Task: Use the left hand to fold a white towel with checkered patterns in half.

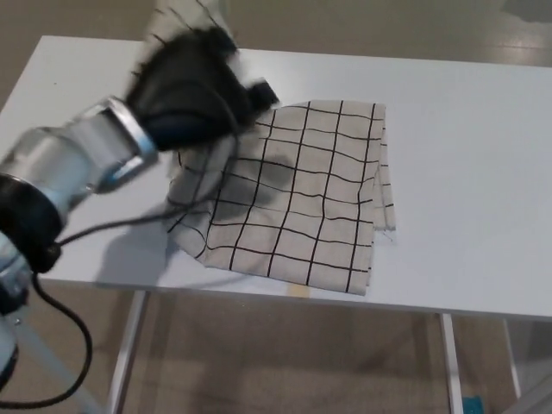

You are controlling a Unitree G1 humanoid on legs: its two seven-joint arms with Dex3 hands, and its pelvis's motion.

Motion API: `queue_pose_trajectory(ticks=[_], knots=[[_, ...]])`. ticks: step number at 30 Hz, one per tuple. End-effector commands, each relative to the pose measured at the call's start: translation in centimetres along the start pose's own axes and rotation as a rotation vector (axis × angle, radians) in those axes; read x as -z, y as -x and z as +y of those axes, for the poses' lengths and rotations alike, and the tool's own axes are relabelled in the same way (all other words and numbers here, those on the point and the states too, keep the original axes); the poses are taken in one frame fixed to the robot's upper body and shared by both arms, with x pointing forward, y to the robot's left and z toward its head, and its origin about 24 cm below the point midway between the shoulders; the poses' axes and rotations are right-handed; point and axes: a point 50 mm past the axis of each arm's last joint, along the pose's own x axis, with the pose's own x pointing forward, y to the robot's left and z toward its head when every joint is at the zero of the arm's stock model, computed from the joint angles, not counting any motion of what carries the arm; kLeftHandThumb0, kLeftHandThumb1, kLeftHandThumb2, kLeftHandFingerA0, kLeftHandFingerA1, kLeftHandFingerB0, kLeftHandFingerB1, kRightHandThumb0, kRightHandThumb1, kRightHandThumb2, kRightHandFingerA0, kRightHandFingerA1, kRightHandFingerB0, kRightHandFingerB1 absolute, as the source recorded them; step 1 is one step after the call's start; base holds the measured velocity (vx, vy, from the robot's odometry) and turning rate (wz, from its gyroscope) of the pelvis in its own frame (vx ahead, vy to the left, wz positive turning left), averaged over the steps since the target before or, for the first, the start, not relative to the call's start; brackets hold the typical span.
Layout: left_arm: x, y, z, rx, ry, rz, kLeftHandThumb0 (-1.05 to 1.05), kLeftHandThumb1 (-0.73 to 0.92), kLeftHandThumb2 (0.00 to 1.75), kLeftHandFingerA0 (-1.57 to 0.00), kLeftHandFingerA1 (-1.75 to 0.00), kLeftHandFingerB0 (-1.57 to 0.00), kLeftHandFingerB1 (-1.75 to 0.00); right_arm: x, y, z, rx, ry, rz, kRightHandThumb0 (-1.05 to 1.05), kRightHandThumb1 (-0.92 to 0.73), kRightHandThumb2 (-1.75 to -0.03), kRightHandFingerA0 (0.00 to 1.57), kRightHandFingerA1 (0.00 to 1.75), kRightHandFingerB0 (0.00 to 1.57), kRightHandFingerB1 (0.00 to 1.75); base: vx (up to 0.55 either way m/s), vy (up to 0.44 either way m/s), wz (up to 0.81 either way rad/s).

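A silver forearm [73, 168] comes in from the left edge, with a black cable [52, 285] looping down below it past the front edge of the table [466, 172]. At the end of the forearm the left hand [191, 90] is raised above the table, blurred, its black fingers closed on an edge of the towel [302, 203]; a strip of the checked cloth sticks up behind the hand, near the top of the view. From the hand the towel hangs down and to the left, and the lifted part drapes over the part lying flat. Below and to the right of the hand the rest of the white towel with black grid lines lies spread on the white table, wrinkled, its right edge showing doubled layers and its lower edge reaching close to the table's front edge. A dark shadow of the hand falls on the cloth just below it. Farther right the tabletop is plain white. The right hand does not show.
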Motion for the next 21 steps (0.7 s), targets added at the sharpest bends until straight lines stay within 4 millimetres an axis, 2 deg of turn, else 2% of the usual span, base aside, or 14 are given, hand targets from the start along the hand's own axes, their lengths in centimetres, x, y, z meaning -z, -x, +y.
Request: queue_pose_trajectory(ticks=[1,4,5,7,8,9,10,11,12,13,16,17,20,21], knots=[[-3.6,-1.5,-0.3,0.006,-0.054,-0.206,-0.31,0.54,0.57,-0.90,-1.75,-0.90,-1.39,0.2,0.1,-0.6,0.013,0.042,0.004,-0.49,-0.82,-0.66,0.22,0.30,0.24,0.30,0.00,0.000,0.00],[-5.8,-2.3,-0.6,0.022,-0.029,-0.258,-0.38,0.49,0.54,-0.86,-1.74,-0.87,-1.42,0.2,0.1,-0.7,0.016,0.025,0.008,-0.50,-0.83,-0.66,0.23,0.32,0.26,0.31,0.00,0.000,0.00],[-6.2,-2.4,-0.7,0.023,-0.025,-0.268,-0.34,0.36,0.75,-1.21,-1.44,-0.96,-1.25,0.2,0.1,-0.7,0.016,0.019,0.010,-0.50,-0.82,-0.65,0.24,0.34,0.26,0.31,0.00,0.000,0.00],[-7.8,-2.7,-1.1,0.034,-0.011,-0.299,-0.30,0.36,0.74,-1.20,-1.43,-0.96,-1.26,0.2,0.2,-0.6,0.009,0.022,0.009,-0.50,-0.83,-0.65,0.24,0.33,0.28,0.31,0.00,0.000,0.00],[-8.5,-2.9,-1.3,0.040,-0.007,-0.314,-0.26,0.52,0.55,-0.84,-1.73,-0.87,-1.37,0.1,0.0,-0.4,0.006,0.025,0.006,-0.50,-0.83,-0.65,0.24,0.33,0.28,0.31,0.00,0.000,0.00],[-8.6,-3.0,-1.3,0.042,-0.008,-0.316,-0.26,0.52,0.55,-0.84,-1.73,-0.87,-1.37,0.0,-0.1,-0.4,0.006,0.024,0.003,-0.50,-0.83,-0.65,0.24,0.33,0.28,0.31,0.00,0.000,0.00],[-9.3,-3.2,-1.5,0.058,0.002,-0.328,-0.30,0.50,0.55,-0.94,-1.26,-0.98,-0.61,-0.1,-0.1,-0.3,0.004,0.023,0.002,-0.50,-0.83,-0.65,0.24,0.34,0.29,0.31,0.00,0.000,0.00],[-10.3,-3.4,-1.6,0.085,0.025,-0.339,-0.34,0.44,0.85,-0.89,-0.90,-0.77,-0.66,0.2,0.2,-0.4,0.005,0.023,0.009,-0.50,-0.83,-0.64,0.24,0.34,0.31,0.32,0.00,0.000,0.00],[-11.0,-3.5,-1.8,0.105,0.041,-0.347,-0.34,0.44,0.85,-0.89,-0.90,-0.77,-0.66,0.3,0.4,-0.5,0.007,0.024,0.014,-0.50,-0.83,-0.64,0.24,0.34,0.31,0.32,0.00,0.000,0.00],[-12.2,-3.8,-1.9,0.150,0.054,-0.356,-0.44,0.51,0.56,-0.61,-0.45,-0.56,-0.37,0.5,0.7,-0.6,0.011,0.023,0.023,-0.50,-0.83,-0.64,0.24,0.34,0.32,0.32,0.00,0.000,0.00],[-15.0,-4.4,-2.0,0.246,0.064,-0.367,-0.67,0.53,0.57,-0.26,-0.33,-0.28,-0.31,0.9,1.2,-0.5,0.018,0.028,0.042,-0.49,-0.82,-0.64,0.24,0.35,0.33,0.32,0.00,0.000,0.00],[-15.5,-4.7,-1.9,0.267,0.068,-0.362,-0.75,0.44,0.85,0.00,-0.09,-0.06,-0.22,0.9,1.1,-0.5,0.018,0.027,0.045,-0.49,-0.82,-0.64,0.23,0.35,0.33,0.32,0.00,0.000,0.00],[-16.5,-5.5,-1.4,0.321,0.102,-0.339,-0.83,0.47,0.87,0.00,0.00,0.00,-0.11,0.7,0.7,-0.3,0.013,0.019,0.045,-0.49,-0.82,-0.64,0.23,0.35,0.33,0.32,0.00,0.000,0.00],[-16.8,-5.6,-1.2,0.327,0.112,-0.338,-0.93,0.55,0.61,0.00,0.00,0.00,-0.11,0.6,0.7,-0.3,0.010,0.018,0.046,-0.49,-0.82,-0.64,0.23,0.35,0.33,0.32,0.00,0.000,0.00]])
